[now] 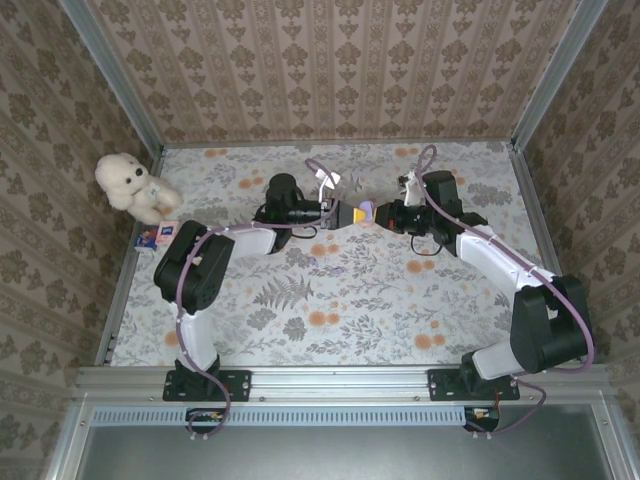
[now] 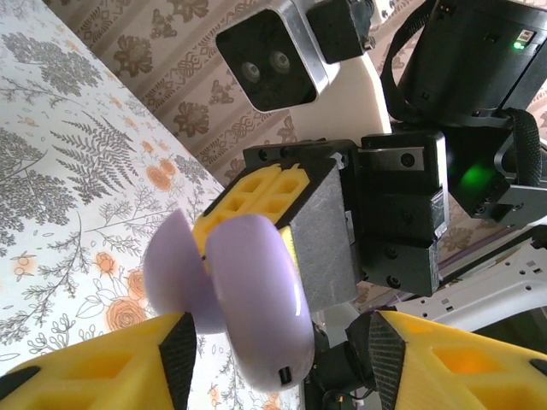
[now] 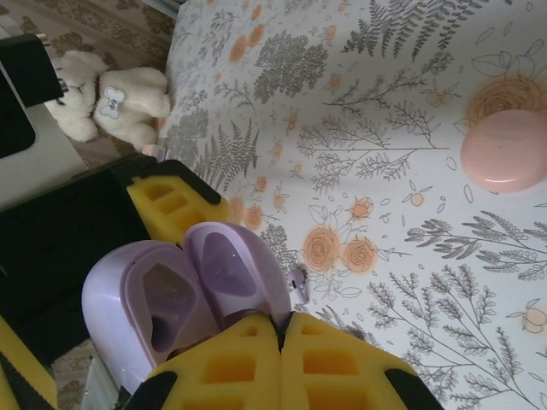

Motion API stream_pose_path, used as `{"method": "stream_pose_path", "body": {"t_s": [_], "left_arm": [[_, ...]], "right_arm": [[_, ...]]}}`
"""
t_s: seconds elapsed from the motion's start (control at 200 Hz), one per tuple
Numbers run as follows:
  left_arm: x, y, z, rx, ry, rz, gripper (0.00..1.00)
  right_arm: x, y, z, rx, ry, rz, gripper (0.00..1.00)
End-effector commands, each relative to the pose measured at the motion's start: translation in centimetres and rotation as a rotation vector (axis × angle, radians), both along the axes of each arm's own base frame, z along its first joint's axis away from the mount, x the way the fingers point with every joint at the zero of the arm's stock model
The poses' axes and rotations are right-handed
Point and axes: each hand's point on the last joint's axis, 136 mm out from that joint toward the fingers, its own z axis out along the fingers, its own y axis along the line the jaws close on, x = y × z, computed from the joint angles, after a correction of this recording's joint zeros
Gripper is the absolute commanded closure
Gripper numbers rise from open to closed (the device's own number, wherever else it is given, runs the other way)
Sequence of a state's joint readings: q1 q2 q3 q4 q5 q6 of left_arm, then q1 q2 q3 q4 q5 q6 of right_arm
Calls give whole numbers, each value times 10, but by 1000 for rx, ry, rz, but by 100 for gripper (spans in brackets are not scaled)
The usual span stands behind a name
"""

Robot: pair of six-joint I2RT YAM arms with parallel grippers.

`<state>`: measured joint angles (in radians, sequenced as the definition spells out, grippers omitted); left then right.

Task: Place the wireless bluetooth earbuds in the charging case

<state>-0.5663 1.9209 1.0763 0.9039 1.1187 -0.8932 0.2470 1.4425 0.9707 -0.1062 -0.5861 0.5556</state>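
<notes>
The left gripper (image 2: 278,342) and the right gripper (image 3: 282,333) meet in mid-air over the far middle of the tabletop (image 1: 250,330), with the lilac charging case (image 3: 128,307) between them. The case is hinged open, its 2 halves spread like a clam, and both hollows look empty from where I stand.

The right gripper has its yellow fingers pinched together near where the 2 halves join, and it carries the case. The left gripper has its jaws well apart, 1 finger on either side of the case. There is a clear gap on at least 1 side, so I'd say it grips nothing.

The lilac earbud (image 3: 297,284) lies on the tabletop. In the right wrist view it sits just past the edge of the lid, but it is down on the surface, below the held case. It is too small to tell which way its long axis runs. A closed pink case (image 3: 506,152) lies well apart from it.

The next move turns on that drop: the earbud is low and both grippers are high. With the right gripper busy holding the case, the free left gripper looks like the 1 to go down for the earbud.
</notes>
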Motion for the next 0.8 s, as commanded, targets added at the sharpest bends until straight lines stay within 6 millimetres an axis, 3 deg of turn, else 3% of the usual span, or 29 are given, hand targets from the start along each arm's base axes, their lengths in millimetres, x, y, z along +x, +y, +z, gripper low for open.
{"method": "stream_pose_path", "body": {"t_s": [0.0, 0.115, 0.26, 0.395, 0.615, 0.795], "left_arm": [[8, 21, 15, -6, -45, 33, 37], [11, 36, 17, 84, -87, 41, 31], [-5, 51, 3, 387, -191, -5, 25], [-5, 68, -12, 556, -222, -40, 23], [-1, 77, -22, 614, -212, -58, 22], [-10, 79, -26, 624, -191, -108, 22]], "right_arm": [[2, -5, 15, -66, -59, -2, 100], [4, -8, 17, -140, -98, 14, 100], [10, -5, 18, -301, -188, 65, 100], [19, 1, 20, -441, -285, 106, 100], [23, 24, 28, -618, -458, 158, 100], [20, 35, 13, -710, -496, 192, 100]]}}
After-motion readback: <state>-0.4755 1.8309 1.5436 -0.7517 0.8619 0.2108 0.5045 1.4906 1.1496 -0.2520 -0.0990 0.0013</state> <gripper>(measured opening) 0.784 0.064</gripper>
